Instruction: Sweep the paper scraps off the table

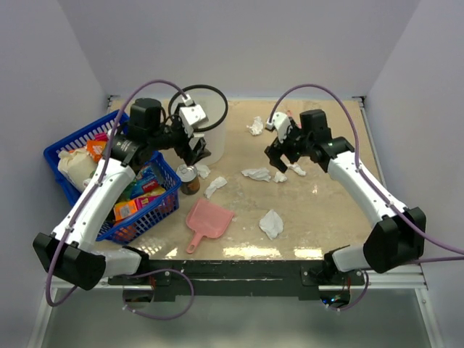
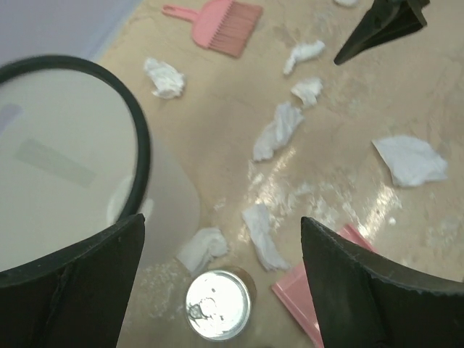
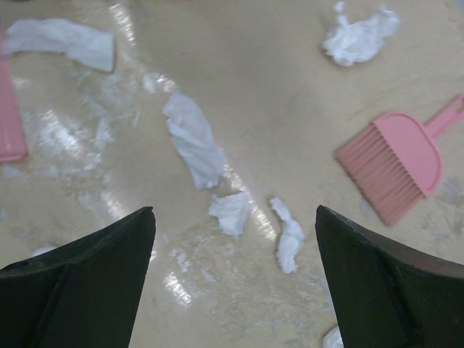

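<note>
Reading nothing off the packs in the blue basket at far left: the print is too small. The label on the can is not resolving either; the left wrist view is only showing its silver lid.

Left arm is reaching up and right over the basket, elbow low at the near edge, left claw pointing down beside the white bin with the black rim. That claw is gaping wide, gripping nothing, hanging above the can and a wad next to it.

A pink dustpan is lying flat just right of the basket, handle toward the near rail.

Crumpled white paper scraps are sitting scattered over the middle of the desk. One is by the can, one just beyond the dustpan, a larger one right of the dustpan and one near the far edge. A few are under the right claw.

Right arm is arching in from the near right corner, forearm running up and left, claw tipped down. It is spread wide, carrying nothing, hovering over three small wads. In the right wrist view a pink brush is lying on the desk right of those, bristles toward them.
</note>
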